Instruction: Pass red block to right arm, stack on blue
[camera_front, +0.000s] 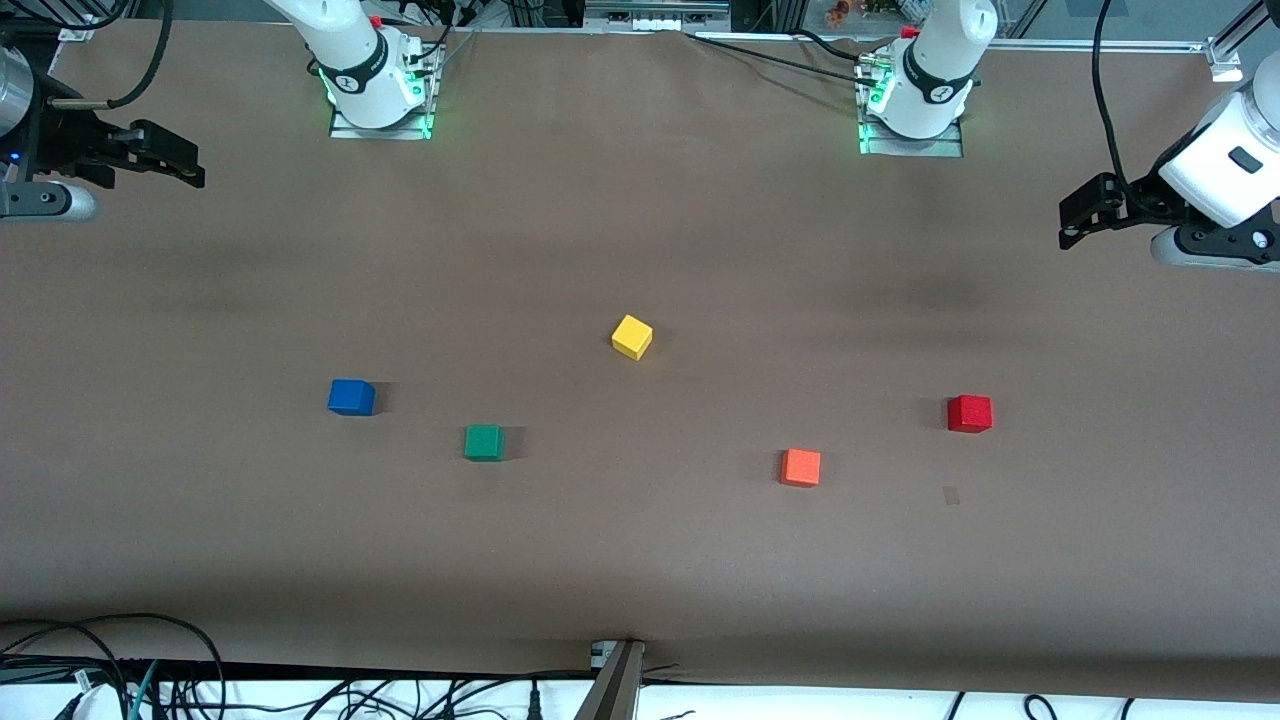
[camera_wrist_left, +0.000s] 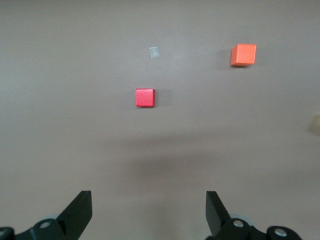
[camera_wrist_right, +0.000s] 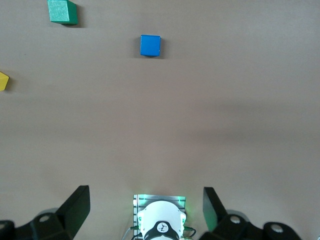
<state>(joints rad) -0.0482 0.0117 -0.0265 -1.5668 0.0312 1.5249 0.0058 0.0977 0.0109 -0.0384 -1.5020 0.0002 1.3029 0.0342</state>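
You've got the brown table (camera_front: 640, 560) spread wide, with both arms waiting up at its ends. Your left gripper (camera_front: 1085, 215) hangs over the bare table at its own end, jaws released and holding nothing; its wrist view looks down on the red block (camera_wrist_left: 145, 97). Your right gripper (camera_front: 170, 160) hovers over its end, fingers spread, nothing in them. Now the cubes, all well apart: the red block sits toward the left arm's end, the orange cube (camera_front: 800, 467) near it and closer to the front camera. The yellow cube (camera_front: 632, 337) sits mid-table. The green cube (camera_front: 484, 442) and the blue (camera_front: 351, 397) lie toward the right arm's end
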